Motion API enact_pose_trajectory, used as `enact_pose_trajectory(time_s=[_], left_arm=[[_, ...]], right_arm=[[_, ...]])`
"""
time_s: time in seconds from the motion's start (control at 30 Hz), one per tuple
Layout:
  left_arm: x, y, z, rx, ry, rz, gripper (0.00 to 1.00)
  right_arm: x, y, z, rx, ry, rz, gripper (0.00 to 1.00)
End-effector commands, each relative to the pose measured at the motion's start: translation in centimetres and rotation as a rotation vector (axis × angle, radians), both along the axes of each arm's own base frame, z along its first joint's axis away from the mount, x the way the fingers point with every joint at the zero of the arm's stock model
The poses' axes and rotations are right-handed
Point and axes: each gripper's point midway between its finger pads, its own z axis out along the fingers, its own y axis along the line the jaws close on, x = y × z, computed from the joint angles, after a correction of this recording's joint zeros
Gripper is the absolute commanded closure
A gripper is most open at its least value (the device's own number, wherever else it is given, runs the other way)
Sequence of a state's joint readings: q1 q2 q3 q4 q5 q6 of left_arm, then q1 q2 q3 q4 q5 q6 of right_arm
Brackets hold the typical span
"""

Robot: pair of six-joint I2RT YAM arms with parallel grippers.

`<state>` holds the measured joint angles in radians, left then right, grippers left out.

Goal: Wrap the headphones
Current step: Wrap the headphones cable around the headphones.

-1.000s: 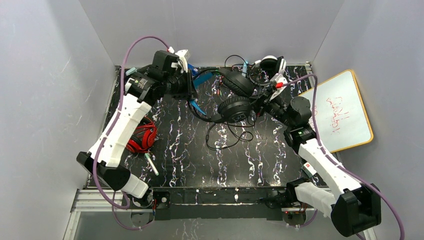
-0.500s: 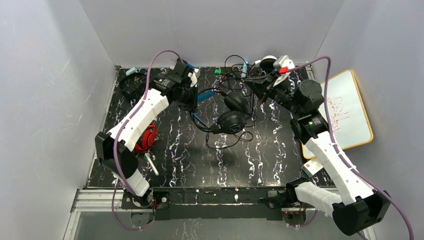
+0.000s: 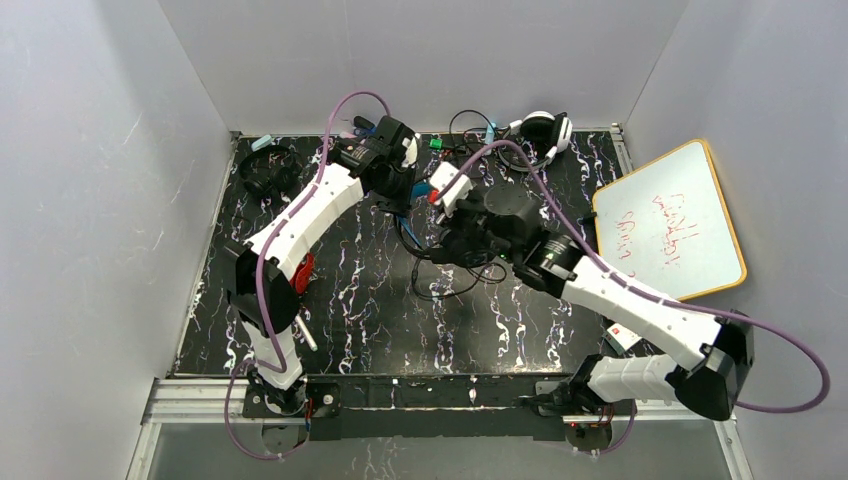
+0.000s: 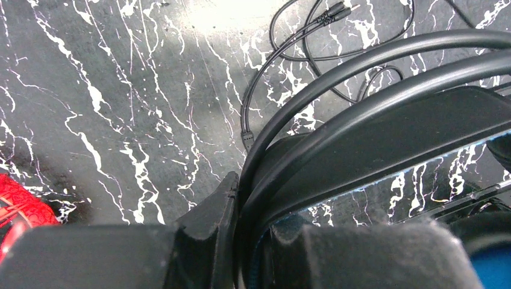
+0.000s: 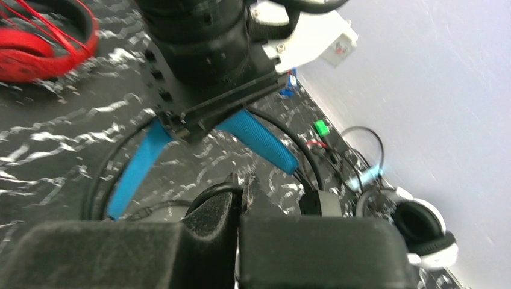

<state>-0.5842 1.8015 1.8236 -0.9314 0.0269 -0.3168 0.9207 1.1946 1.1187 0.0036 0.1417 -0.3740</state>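
My left gripper (image 4: 256, 201) is shut on the headband (image 4: 373, 114) of the black headphones with the blue band (image 5: 259, 135), held above the table at the back centre. Its thin black cable (image 4: 265, 78) lies looped on the table below. My right gripper (image 5: 243, 180) is shut on a loop of that thin cable (image 5: 211, 191), higher than the left gripper. In the top view the right arm (image 3: 520, 235) covers the earcups. The red headphones (image 3: 303, 272) lie at the left, partly under the left arm. An all-black pair (image 3: 268, 172) sits at the back left.
A white and black headset (image 3: 543, 130) with tangled wires lies at the back right. A small green piece (image 3: 437, 143) is near the back wall. A whiteboard (image 3: 670, 225) leans at the right. A pen-like stick (image 3: 305, 333) lies near the front left. Loose cable (image 3: 450, 285) trails mid-table.
The right arm has swung left from the back right to the centre, carrying the cable. The left gripper has come down with the headband. Both stayed shut.
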Motion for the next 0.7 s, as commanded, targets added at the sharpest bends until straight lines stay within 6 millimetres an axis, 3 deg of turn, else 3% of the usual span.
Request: enact_pose_trajectory(time_s=[0.0, 0.4, 0.67], left_arm=[[0.4, -0.9, 3.2, -0.065, -0.083, 0.017, 1.0], [-2.5, -3.1, 2.1, -0.078, -0.124, -0.148, 1.0], [-3.1, -2.5, -2.6, 0.034, -0.017, -0.154, 1.0]], right_arm=[[2.4, -1.5, 3.6, 0.012, -0.127, -0.196, 0.99], [2.8, -1.2, 5.0, 0.141, -0.093, -0.198, 0.99], [1.2, -0.1, 7.0, 0.244, -0.09, -0.071, 0.99]])
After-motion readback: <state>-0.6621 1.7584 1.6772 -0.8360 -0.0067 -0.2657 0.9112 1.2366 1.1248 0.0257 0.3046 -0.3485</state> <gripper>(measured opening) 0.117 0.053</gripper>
